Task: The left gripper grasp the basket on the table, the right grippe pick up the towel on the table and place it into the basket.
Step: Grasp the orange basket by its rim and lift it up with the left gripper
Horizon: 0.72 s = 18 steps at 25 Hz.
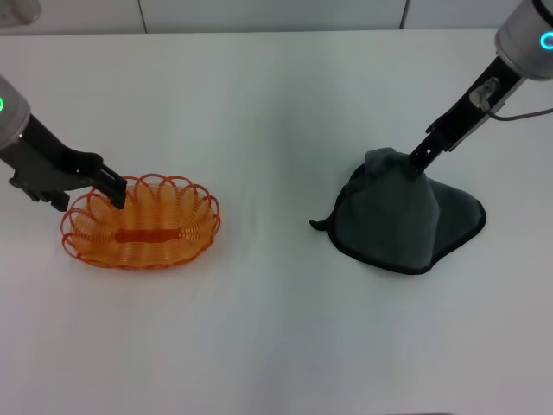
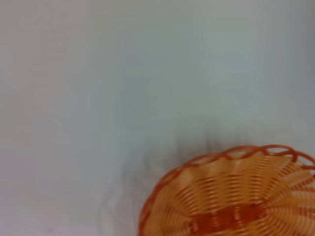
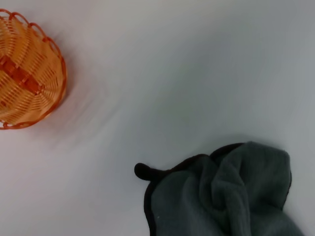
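Two arms are engaged on the table (image 1: 276, 337): the towel (image 1: 402, 220), tented up with its peak pinched in the right grippe (image 1: 413, 166) and its hem on the surface below, sits well apart from the basket (image 1: 143, 223), whose near rim the left gripper (image 1: 115, 192) hovers over with open jaws, so the step looks like lifting the towel. Next it likely needs raising clear and carrying across to the basket. Only the head view shows either claw; the right wrist view shows the towel's dark corner tab.
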{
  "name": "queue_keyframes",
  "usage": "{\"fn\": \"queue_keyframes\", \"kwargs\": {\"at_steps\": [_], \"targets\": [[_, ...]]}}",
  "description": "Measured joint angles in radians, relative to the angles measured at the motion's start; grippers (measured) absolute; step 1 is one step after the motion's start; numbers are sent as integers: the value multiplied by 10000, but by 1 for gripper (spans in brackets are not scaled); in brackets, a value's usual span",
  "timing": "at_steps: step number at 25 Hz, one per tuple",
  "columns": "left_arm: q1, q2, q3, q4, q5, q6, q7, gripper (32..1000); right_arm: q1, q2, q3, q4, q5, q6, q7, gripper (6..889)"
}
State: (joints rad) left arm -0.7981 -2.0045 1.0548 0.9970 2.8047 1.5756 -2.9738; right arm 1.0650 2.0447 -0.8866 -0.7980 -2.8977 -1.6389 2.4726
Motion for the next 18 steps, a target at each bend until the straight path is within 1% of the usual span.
{"fn": "queue_keyframes", "kwargs": {"at_steps": [1,3,4,6,9,18], "targets": [[19,34,-5,-68,9,-46,9,827,4,-1,0,15,0,2,-5,844],[37,186,-43,-460,0,-235,52,825,6,0,0,32,0,7,-15,844],[37,186,-43,-460,0,-235,52,824,5,-1,0,33,0,13,-18,844],[37,400,-78,-1181,-55,-608,121,822,2,0,0,34,0,26,-27,844],[41,474,-80,-1431,-77,-854,170,819,2,0,1,34,0,94,-37,844],[27,579,-101,-2102,-60,-1533,380,810,24,0,0,34,0,151,-45,845]]}}
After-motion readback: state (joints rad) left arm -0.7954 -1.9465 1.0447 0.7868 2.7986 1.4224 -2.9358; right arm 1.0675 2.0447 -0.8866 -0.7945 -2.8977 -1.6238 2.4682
